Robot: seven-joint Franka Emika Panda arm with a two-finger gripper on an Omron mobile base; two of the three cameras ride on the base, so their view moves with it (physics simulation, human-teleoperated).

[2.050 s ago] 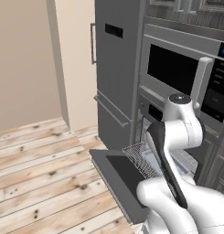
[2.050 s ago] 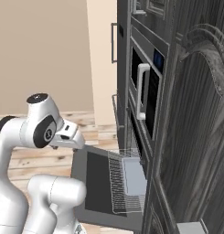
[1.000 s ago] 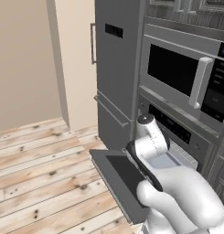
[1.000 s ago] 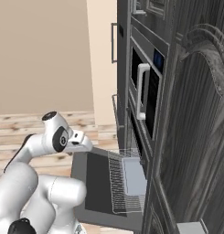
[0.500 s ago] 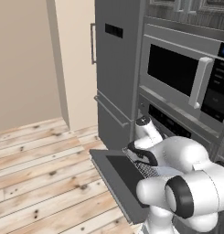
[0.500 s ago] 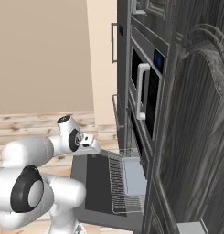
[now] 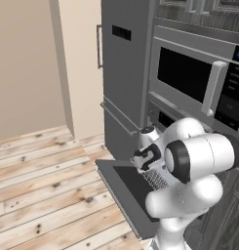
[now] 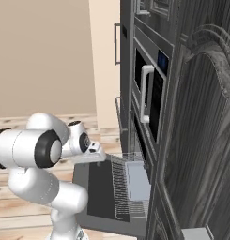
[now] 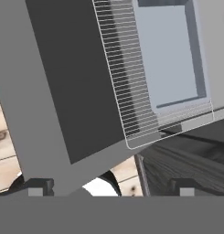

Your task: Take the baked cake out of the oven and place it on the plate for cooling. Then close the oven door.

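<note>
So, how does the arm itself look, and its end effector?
The arm is made of glossy white rounded shells with dark grey to black rings at the joints. No cables show, but a small pale logo marks a dark joint cap. The end effector ends in two small dark grey blocky fingertips.

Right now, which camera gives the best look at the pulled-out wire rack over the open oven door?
The hand view: the wire rack lies broad and unobstructed, a pale grey tray on it. The right base view shows the rack slanted above the oven door. In the left base view the arm hides most of it.
</note>
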